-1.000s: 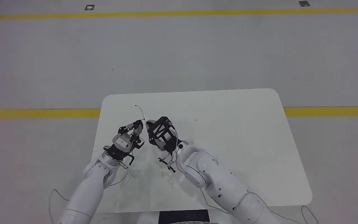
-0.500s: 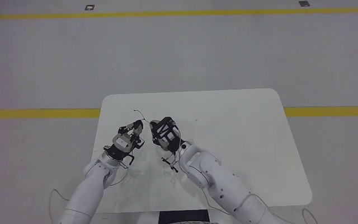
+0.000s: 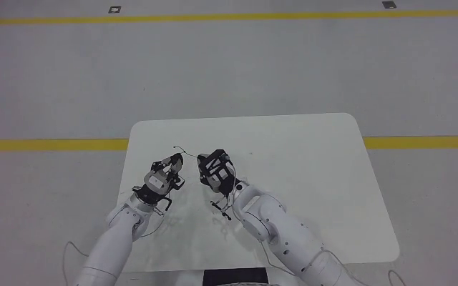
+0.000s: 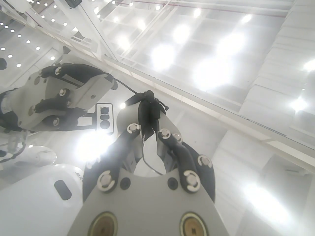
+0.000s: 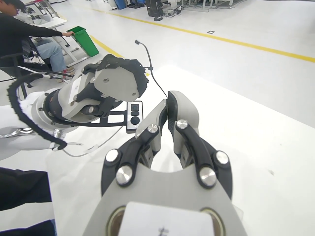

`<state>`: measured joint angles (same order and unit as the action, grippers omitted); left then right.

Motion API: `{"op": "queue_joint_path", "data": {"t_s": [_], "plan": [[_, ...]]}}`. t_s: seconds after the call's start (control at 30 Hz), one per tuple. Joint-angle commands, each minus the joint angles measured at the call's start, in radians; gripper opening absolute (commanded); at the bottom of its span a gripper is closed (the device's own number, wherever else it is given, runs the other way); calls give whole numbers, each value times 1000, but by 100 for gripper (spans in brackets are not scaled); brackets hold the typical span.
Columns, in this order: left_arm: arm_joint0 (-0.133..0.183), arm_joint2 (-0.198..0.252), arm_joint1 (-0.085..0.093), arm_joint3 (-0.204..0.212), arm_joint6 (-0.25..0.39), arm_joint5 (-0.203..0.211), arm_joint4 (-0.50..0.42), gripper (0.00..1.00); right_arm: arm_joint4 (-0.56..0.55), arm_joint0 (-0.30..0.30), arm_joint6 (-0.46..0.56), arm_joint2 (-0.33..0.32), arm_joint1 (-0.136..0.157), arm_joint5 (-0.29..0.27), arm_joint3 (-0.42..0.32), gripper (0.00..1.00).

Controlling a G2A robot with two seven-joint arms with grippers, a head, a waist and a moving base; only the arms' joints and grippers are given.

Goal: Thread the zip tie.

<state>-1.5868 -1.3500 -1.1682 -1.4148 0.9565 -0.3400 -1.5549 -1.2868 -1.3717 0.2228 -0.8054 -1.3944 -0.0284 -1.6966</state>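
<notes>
A thin black zip tie (image 3: pixel 187 153) spans the gap between my two grippers above the white table (image 3: pixel 300 157). My left gripper (image 3: pixel 174 163) is shut on it; in the left wrist view its black-padded fingertips (image 4: pixel 147 109) pinch the zip tie (image 4: pixel 128 89), and a thin tail hangs down between the fingers. My right gripper (image 5: pixel 167 106) is shut on the tie's thin end. From there the zip tie (image 5: pixel 155 81) rises past the left gripper (image 5: pixel 144 74) to a free end with a small head. In the top view my right gripper (image 3: pixel 203 161) sits just right of the left one.
Both grippers work over the left half of the table, near its far-left corner (image 3: pixel 139 129). Open tabletop stretches to the right (image 3: pixel 322 186). A thin white cable (image 5: pixel 81 152) trails under the left arm.
My right gripper has shifted to the right, away from the left gripper. The tie's free end has come closer to the left gripper. The left arm has stayed put.
</notes>
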Motion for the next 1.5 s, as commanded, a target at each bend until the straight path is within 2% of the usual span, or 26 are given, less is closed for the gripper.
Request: {"op": "queue_joint_path", "data": {"t_s": [0.0,1.47], "plan": [[0,0,0,0,0,0,0,0,-1,-2,2,-2,0,1,0,0],[0,0,0,0,0,0,0,0,-55,-71,64,-67,7,45,-56,0]]}}
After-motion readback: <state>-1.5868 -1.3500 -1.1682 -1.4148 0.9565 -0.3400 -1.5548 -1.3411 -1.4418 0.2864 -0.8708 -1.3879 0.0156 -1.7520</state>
